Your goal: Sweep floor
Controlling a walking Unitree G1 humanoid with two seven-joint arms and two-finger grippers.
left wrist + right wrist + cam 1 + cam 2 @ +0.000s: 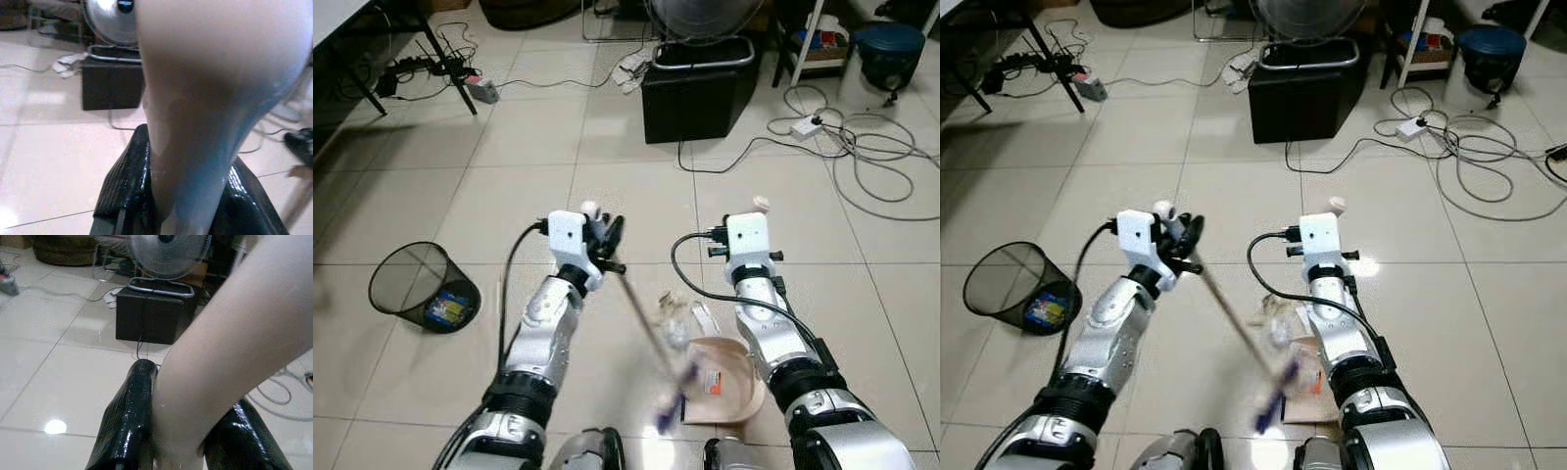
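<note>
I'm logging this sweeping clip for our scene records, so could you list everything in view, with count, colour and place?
Broom: one, pale handle, blurred purple head near the dustpan, slanting down from the left gripper.
Dustpan: one, beige, on the floor by the right arm, litter just beyond it.
Wire bin: one, black mesh, standing upright on the robot's left.
Black box: one, ahead, metal rim on top.
Fan: one, silver, behind the box.
Cables: several, white and black, ahead on the right.
Power strip: one, ahead on the right.
Left gripper: black fingers closed on the broom.
Right gripper: black fingers closed on the beige dustpan handle.
</note>
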